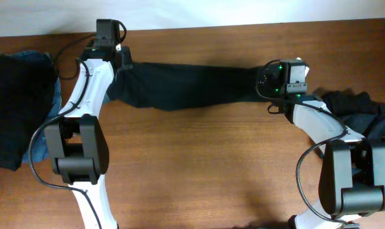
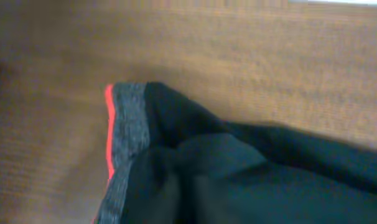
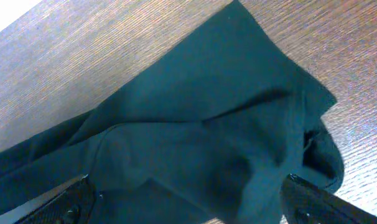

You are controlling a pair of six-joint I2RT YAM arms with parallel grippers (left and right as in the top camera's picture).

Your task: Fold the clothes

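The black trousers (image 1: pixel 186 83) were found stretched unfolded along the far edge of the bench (image 1: pixel 199 165), the right fingers (image 3: pixel 319 202) spread wide over the hems (image 3: pixel 288 81), the left fingers (image 1: pixel 121 57) closed on the waistband (image 2: pixel 129 124), one stack (image 1: pixel 14 108) judged done at the left edge, a heap (image 1: pixel 364 111) outstanding at the right.

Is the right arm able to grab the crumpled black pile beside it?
Probably yes. The right gripper is open, and the crumpled black pile lies close beside that arm with nothing between them. It would first have to leave the black trousers it hovers over.
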